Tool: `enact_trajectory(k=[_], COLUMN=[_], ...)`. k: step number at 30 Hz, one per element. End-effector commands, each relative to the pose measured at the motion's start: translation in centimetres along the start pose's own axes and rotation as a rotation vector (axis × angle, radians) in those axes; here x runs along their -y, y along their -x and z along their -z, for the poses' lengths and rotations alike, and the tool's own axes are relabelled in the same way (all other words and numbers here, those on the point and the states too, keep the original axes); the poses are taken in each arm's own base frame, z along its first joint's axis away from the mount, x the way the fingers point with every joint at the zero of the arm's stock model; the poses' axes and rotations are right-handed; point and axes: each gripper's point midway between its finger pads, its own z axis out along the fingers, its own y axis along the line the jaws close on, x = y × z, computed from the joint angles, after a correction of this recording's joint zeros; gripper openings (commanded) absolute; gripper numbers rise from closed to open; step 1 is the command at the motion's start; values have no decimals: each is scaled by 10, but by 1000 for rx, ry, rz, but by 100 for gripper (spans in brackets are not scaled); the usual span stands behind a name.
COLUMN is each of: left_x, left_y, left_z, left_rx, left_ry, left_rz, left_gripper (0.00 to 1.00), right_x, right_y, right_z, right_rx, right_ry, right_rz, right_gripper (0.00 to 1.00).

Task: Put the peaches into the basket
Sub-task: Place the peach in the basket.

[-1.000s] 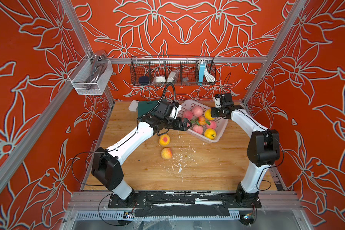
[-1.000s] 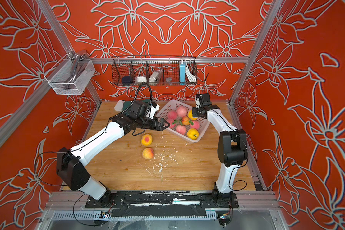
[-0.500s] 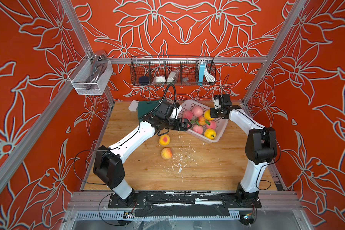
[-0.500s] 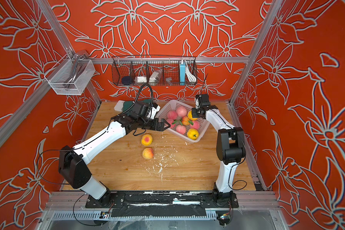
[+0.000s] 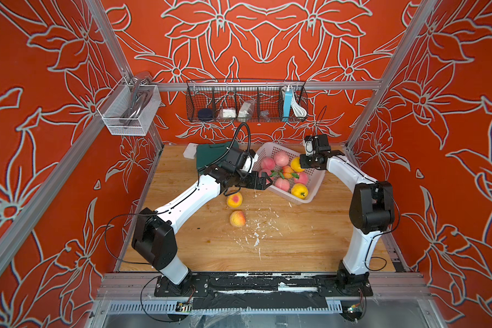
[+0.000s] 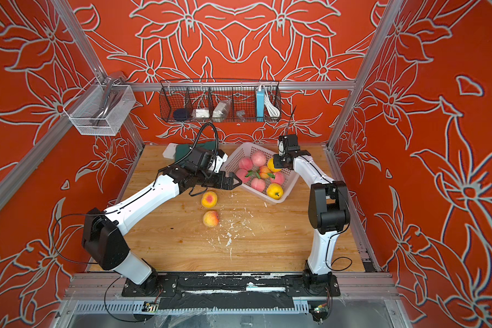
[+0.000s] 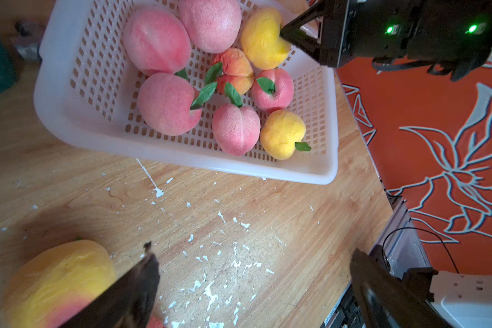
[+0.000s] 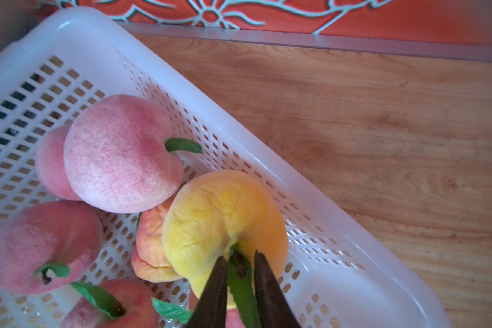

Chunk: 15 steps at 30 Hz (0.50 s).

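Right gripper, jaws narrowly apart (leaf between them), meets yellow peach inside basket.

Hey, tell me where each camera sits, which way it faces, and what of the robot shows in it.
Top views: high at the front, looking down on the wooden table, the white perforated plastic basket and both whole arms.
Left wrist: low over the table, facing the basket; shows the open left gripper, and the right gripper beyond.
Right wrist: above the basket, looking down; its fingers flank the leaf of a plain yellow round peach.
Shared: both wrist views show that yellow peach and the basket.
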Motion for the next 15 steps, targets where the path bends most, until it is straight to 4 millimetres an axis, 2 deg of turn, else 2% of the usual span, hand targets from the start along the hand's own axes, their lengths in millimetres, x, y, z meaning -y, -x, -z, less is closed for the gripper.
enact_trajectory(k=[1,4,8,10,15], left_x=[0,-7,-21,-27,-33], left_y=[-7,-24,-49,-62,-86], left_z=[17,29,51,65,90], left_rx=[16,9,10,12,22], left_ry=[18,49,115,146,172], left_rz=[-18,-19,-21,-22,-12], left_gripper=[99,99,99,99,99], right_x=[-2,-2,-7,-13,-37], right_y=[9,10,11,7,-15], right_z=[22,33,57,68,97], right_rx=[32,35,75,79,76], right_ry=[8,3,21,34,49], right_rz=[8,11,8,14,69], right_gripper=[36,48,60,67,77])
